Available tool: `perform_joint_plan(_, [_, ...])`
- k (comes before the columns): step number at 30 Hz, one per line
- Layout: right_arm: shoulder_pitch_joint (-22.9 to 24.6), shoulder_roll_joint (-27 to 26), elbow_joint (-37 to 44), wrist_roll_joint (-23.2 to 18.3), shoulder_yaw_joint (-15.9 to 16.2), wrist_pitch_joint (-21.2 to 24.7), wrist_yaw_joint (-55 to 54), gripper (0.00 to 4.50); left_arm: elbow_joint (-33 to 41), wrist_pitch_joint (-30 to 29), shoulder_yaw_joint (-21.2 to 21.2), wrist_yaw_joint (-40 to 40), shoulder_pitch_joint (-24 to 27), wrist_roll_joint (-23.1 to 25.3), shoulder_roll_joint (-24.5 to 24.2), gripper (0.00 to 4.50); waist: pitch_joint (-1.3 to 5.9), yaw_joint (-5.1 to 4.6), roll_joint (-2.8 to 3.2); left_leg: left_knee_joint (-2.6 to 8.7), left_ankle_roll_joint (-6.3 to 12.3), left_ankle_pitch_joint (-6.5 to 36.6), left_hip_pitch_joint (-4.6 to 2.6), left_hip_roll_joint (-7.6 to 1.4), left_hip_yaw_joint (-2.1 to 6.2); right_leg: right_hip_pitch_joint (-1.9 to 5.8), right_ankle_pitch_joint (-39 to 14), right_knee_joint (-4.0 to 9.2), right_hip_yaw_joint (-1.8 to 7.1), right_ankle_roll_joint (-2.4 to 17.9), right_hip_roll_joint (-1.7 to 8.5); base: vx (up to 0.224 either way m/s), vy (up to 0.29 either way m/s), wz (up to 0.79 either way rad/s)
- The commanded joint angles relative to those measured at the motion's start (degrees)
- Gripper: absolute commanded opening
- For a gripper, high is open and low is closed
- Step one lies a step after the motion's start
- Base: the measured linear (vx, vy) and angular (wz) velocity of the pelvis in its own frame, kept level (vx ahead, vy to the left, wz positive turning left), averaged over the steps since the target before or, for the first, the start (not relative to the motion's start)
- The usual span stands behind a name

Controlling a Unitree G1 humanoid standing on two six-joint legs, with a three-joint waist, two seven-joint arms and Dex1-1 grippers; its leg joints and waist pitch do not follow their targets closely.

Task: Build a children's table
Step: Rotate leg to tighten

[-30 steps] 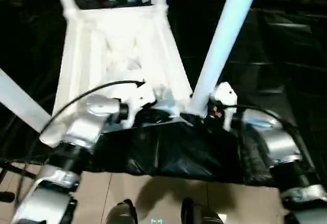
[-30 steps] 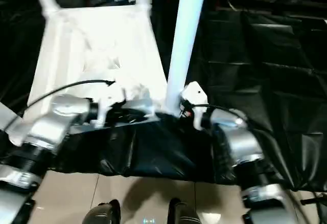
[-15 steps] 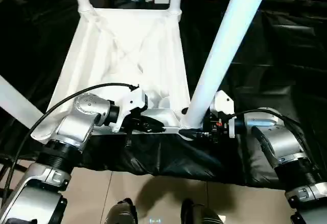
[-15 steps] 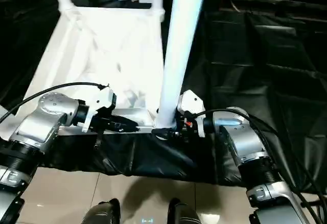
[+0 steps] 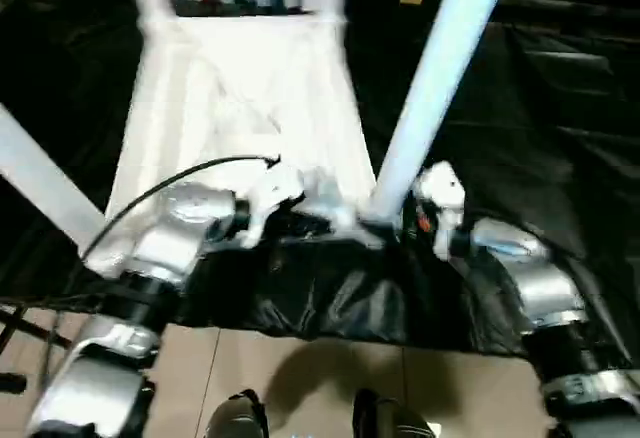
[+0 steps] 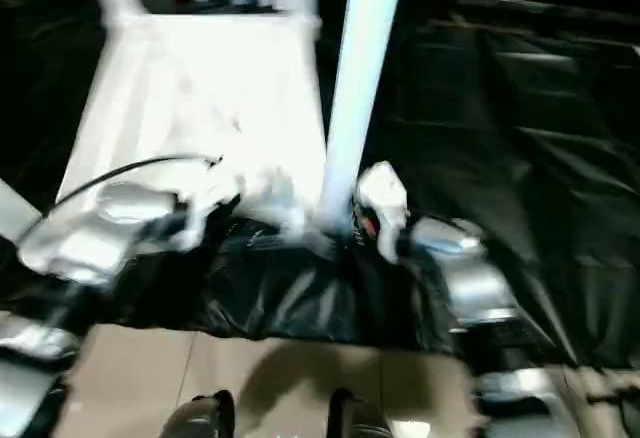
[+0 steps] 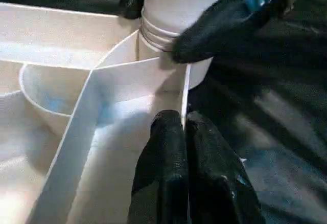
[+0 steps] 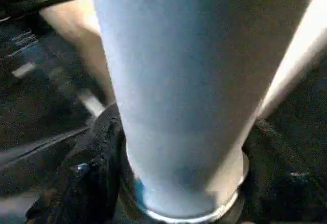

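On black sheeting [image 5: 560, 108], children's table [image 5: 240, 108] lies upside down, ribbed underside up, legs sticking up from the corner sockets. Left gripper [image 7: 184, 127] is closed, fingertips pinching the thin rim wall of the tabletop right beside the near corner socket. Right gripper [image 7: 173, 29] wraps the near leg [image 5: 430, 78] at its base, black fingers [image 8: 87, 173] on both sides of the tube, just above the socket collar. Leg stands seated in the socket, tilted slightly in head views.
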State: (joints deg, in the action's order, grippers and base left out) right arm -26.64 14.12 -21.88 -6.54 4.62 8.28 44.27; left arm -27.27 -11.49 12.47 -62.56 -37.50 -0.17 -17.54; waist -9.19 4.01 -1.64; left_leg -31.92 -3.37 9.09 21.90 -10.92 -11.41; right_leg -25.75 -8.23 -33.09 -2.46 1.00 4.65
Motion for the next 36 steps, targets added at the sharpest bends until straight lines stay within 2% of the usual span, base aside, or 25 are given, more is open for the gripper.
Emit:
perform_joint_plan(1, [1.18,-4.34,-2.21,2.77,4.33,2.07,-4.64,2.72,0.31,-1.37,0.06,6.75,-0.45,-0.50,4.17,0.00,3.18,0.03,-0.94,4.17,1.73,15.78,-0.86,-1.81,1.30,2.98,-30.41,4.79,2.17,7.11,3.64,0.000,0.000,0.00])
perform_joint_plan(2, [0.83,-6.94,-2.98,3.06,3.57,2.71,-9.02,2.72,0.37,-2.24,0.14,9.21,-0.63,0.19,5.50,0.00,3.12,-0.28,-0.92,4.20,1.80,16.85,-1.04,-1.79,1.36,2.71,-31.88,5.14,2.19,6.58,3.77,0.000,0.000,0.00])
perform_joint_plan(3, [-0.12,-11.53,-4.59,3.31,1.90,3.88,-16.93,2.72,0.50,-3.42,0.52,12.78,-0.75,1.42,7.54,0.00,3.06,-0.63,-0.83,4.30,1.60,17.15,-0.94,-1.81,1.42,2.54,-32.63,5.25,2.23,6.27,3.79,0.000,0.000,0.00])
perform_joint_plan(5, [-0.38,-12.65,-4.97,3.43,1.50,4.17,-18.87,2.72,0.60,-3.64,0.67,13.53,-0.72,1.76,7.99,0.00,3.08,-0.98,-0.91,4.53,0.93,17.75,-0.68,-1.61,1.78,2.80,-34.90,5.40,1.91,5.20,3.86,0.000,0.000,0.00])
perform_joint_plan(7, [-1.18,-16.04,-6.10,4.02,1.38,3.63,-23.25,2.72,1.35,-4.59,0.97,15.84,-0.33,2.48,9.68,0.00,3.01,-1.35,-0.81,4.54,0.88,19.26,-1.03,-1.61,1.71,2.23,-35.42,5.76,1.99,4.29,3.74,0.000,0.000,0.00])
perform_joint_plan(10, [-1.41,-18.58,-5.93,5.57,2.96,1.57,-25.05,2.72,2.64,-5.30,1.56,17.12,0.48,3.09,11.00,0.00,3.03,-1.45,-0.83,4.64,1.25,19.72,-0.87,-1.62,1.72,2.17,-34.25,5.75,2.02,3.92,3.68,0.000,0.000,0.00])
perform_joint_plan(11, [-1.30,-18.96,-5.41,6.06,3.95,0.41,-24.37,3.07,3.01,-5.38,1.79,17.04,0.79,3.02,11.32,0.00,3.08,-1.48,-0.86,4.69,1.36,19.73,-0.71,-1.59,1.76,2.35,-33.86,5.65,2.00,3.75,3.71,0.000,0.000,0.00])
perform_joint_plan(13, [-1.08,-18.58,-4.78,5.75,4.00,0.25,-23.50,3.42,3.06,-5.27,1.77,16.75,0.91,2.75,11.28,0.00,3.13,-1.56,-0.84,4.71,1.77,19.34,-0.68,-1.60,1.69,2.32,-32.35,5.53,2.07,3.83,3.62,0.000,0.000,0.00])
perform_joint_plan(16, [-0.40,-16.92,-3.36,5.12,3.29,0.60,-21.03,3.64,3.66,-4.06,2.23,14.73,1.64,2.74,10.08,0.00,3.23,-1.59,-0.84,4.69,2.39,18.66,-0.61,-1.65,1.57,2.41,-29.42,5.28,2.15,4.78,3.53,0.000,0.000,0.00])
perform_joint_plan(17, [-0.32,-15.38,-2.97,5.22,3.25,0.37,-19.46,3.78,3.97,-3.37,2.35,13.08,2.01,2.42,9.20,0.00,3.31,-1.56,-0.81,4.66,2.60,18.45,-0.67,-1.67,1.50,2.41,-28.42,5.23,2.18,5.21,3.52,0.000,0.000,0.00])
perform_joint_plan(18, [-0.45,-12.47,-2.65,5.03,3.35,-0.29,-16.34,3.87,4.77,-2.55,2.46,9.93,2.67,1.56,7.62,0.00,3.42,-1.52,-0.82,4.64,3.09,17.61,-0.47,-1.68,1.53,2.73,-26.53,4.95,2.15,5.82,3.55,0.000,0.000,0.00])
perform_joint_plan(20, [-0.65,-9.68,-2.68,5.10,3.60,-1.44,-13.16,3.87,5.34,-1.80,2.57,7.40,3.13,1.14,6.12,0.00,3.58,-1.48,-0.85,4.48,3.66,16.75,-0.37,-1.73,1.49,2.97,-24.53,4.66,2.16,6.48,3.62,0.000,0.000,0.00])
perform_joint_plan(23, [-0.67,-5.31,-2.53,5.03,4.53,-3.91,-6.45,3.87,5.74,0.61,2.88,3.12,3.74,0.49,3.61,0.00,3.68,-1.29,-0.87,3.91,5.06,14.39,-0.68,-1.69,0.90,2.73,-19.57,4.21,2.41,8.93,3.46,0.000,0.000,0.00])
perform_joint_plan(24, [-0.60,-3.86,-2.32,4.70,4.80,-4.53,-3.72,3.87,5.81,1.11,3.00,1.74,3.89,0.32,2.71,0.00,4.01,-1.10,-0.53,3.69,5.71,13.18,-0.68,-1.67,0.84,3.06,-17.19,3.85,2.32,10.03,3.47,0.000,0.000,0.00])
perform_joint_plan(25, [-0.13,-1.23,-1.04,3.74,5.48,-5.42,1.96,3.87,5.86,1.39,2.79,-0.69,4.01,-0.50,1.45,0.00,4.11,-1.02,-0.59,3.53,6.53,11.59,-0.44,-1.64,0.72,3.42,-14.23,3.49,2.24,10.99,3.35,0.000,0.000,0.00])
perform_joint_plan(26, [0.06,-0.49,-0.53,3.43,5.69,-5.65,3.68,3.87,5.86,1.40,2.66,-1.39,4.02,-0.82,1.16,0.00,4.13,-0.87,-0.50,3.46,6.88,10.92,-0.45,-1.73,0.75,3.48,-12.95,3.30,2.23,11.41,3.38,0.000,0.000,0.00])
perform_joint_plan(27, [0.14,-0.23,-0.32,3.35,5.73,-5.71,4.36,3.87,5.85,1.44,2.58,-1.67,4.03,-0.92,1.08,0.00,4.33,-0.74,-0.37,3.23,7.62,8.49,-0.51,-1.87,0.57,3.55,-8.50,2.70,2.18,13.33,3.16,0.000,0.000,0.00])
perform_joint_plan(28, [0.35,1.23,0.55,2.21,6.01,-5.33,7.93,3.87,5.72,1.79,2.34,-3.12,3.98,-1.45,0.47,0.00,4.39,-0.62,-0.35,3.15,7.71,8.04,-0.54,-1.83,0.55,3.64,-7.48,2.58,2.14,13.84,3.11,0.000,0.000,0.00])
perform_joint_plan(30, [0.69,4.79,2.26,-0.29,6.98,-4.75,15.85,3.87,5.21,2.63,2.02,-6.18,3.73,-2.25,-1.08,0.00,4.39,-0.42,-0.42,3.02,8.32,7.47,-0.72,-1.86,0.47,3.73,-5.79,2.27,2.12,14.91,3.04,0.000,0.000,0.00])
perform_joint_plan(32, [0.72,5.62,2.51,-0.70,7.28,-4.74,17.51,3.87,5.06,2.74,1.98,-6.90,3.65,-2.42,-1.47,0.00,4.35,-0.22,-0.41,2.99,8.85,7.67,-0.80,-1.89,0.45,3.86,-5.76,2.32,2.08,15.22,3.02,0.000,0.000,0.00])
perform_joint_plan(33, [0.65,6.99,2.62,-1.03,7.81,-4.92,20.06,3.87,4.81,2.86,1.94,-8.41,3.50,-2.76,-2.22,0.00,4.22,0.07,-0.36,3.04,8.81,8.11,-0.86,-2.09,0.44,3.74,-6.92,2.41,2.06,15.50,3.12,0.000,0.000,0.00])
perform_joint_plan(36, [0.27,8.96,2.25,-1.41,8.57,-5.30,23.92,3.87,4.67,3.18,2.18,-11.53,3.37,-3.52,-3.90,0.00,4.04,0.41,-0.44,3.23,7.45,10.24,-0.83,-2.24,0.50,3.65,-11.62,2.72,2.03,14.66,3.26,0.000,0.000,0.00])
